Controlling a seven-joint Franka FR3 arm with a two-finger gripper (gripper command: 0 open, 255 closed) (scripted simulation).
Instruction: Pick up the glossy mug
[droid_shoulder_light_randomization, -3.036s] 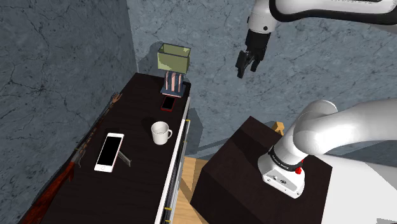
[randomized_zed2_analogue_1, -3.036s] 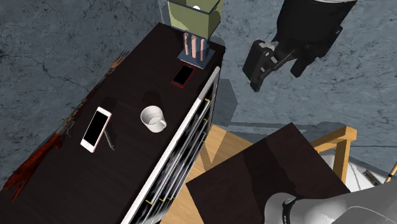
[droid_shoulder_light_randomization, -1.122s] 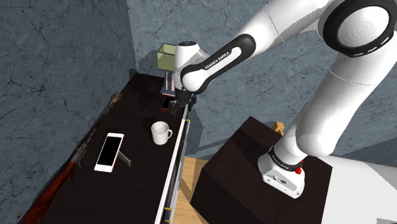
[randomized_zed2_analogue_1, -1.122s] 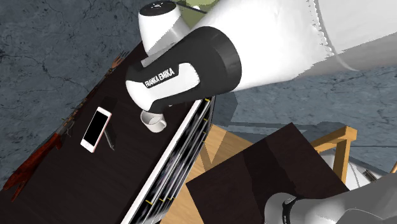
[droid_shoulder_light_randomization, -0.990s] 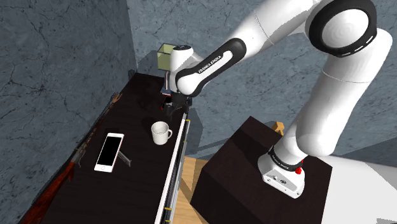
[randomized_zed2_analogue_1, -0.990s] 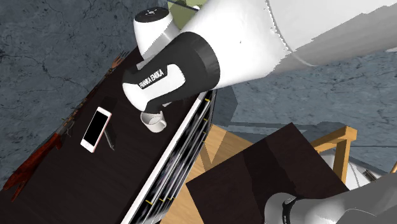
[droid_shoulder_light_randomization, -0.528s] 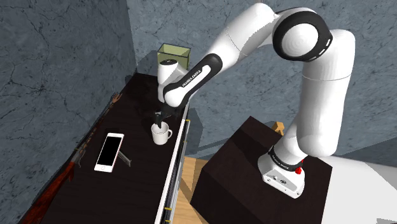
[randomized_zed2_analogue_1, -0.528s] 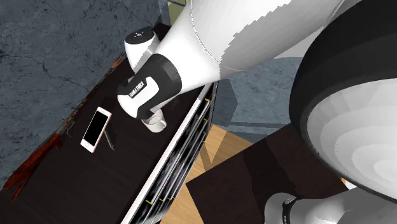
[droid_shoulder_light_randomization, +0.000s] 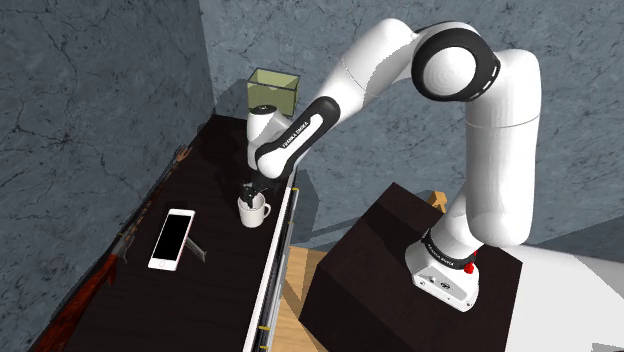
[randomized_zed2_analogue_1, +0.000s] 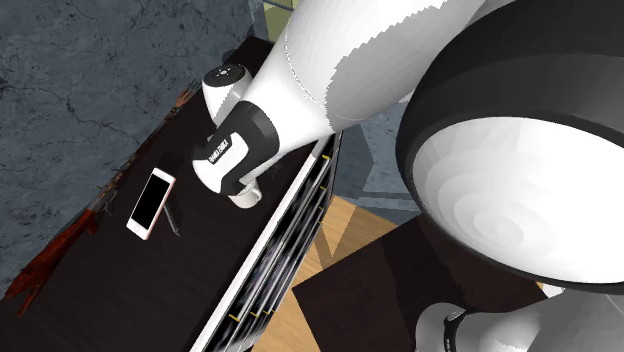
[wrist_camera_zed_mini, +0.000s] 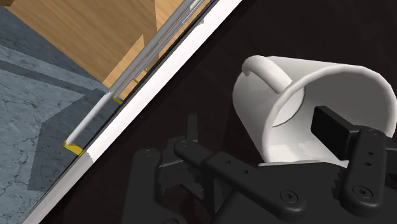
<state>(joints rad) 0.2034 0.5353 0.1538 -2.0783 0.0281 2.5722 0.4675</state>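
Note:
A white glossy mug (droid_shoulder_light_randomization: 255, 212) stands upright on the dark tabletop (droid_shoulder_light_randomization: 215, 170) close to its white-trimmed edge. It peeks out under the arm in the second exterior view as the mug (randomized_zed2_analogue_1: 245, 196). My black gripper (droid_shoulder_light_randomization: 248, 191) hangs straight over it, fingers pointing down. In the wrist view the mug (wrist_camera_zed_mini: 299, 89) is right at the gripper (wrist_camera_zed_mini: 261, 132), which is open. One finger (wrist_camera_zed_mini: 331, 126) reaches inside the cup and the other stands outside the wall, near the handle (wrist_camera_zed_mini: 264, 67). The fingers do not clasp the wall.
A white-framed phone (droid_shoulder_light_randomization: 172, 238) lies on the table with a pen (droid_shoulder_light_randomization: 196, 249) beside it. A green box (droid_shoulder_light_randomization: 272, 91) stands at the table's far end. A long brown object (droid_shoulder_light_randomization: 95, 285) runs along the table's far side. The dark stand (droid_shoulder_light_randomization: 400, 270) is at the lower right.
The arm has swung down from beside the table to the mug and lowered the gripper onto its rim. The fingers stayed open and the mug has not moved.

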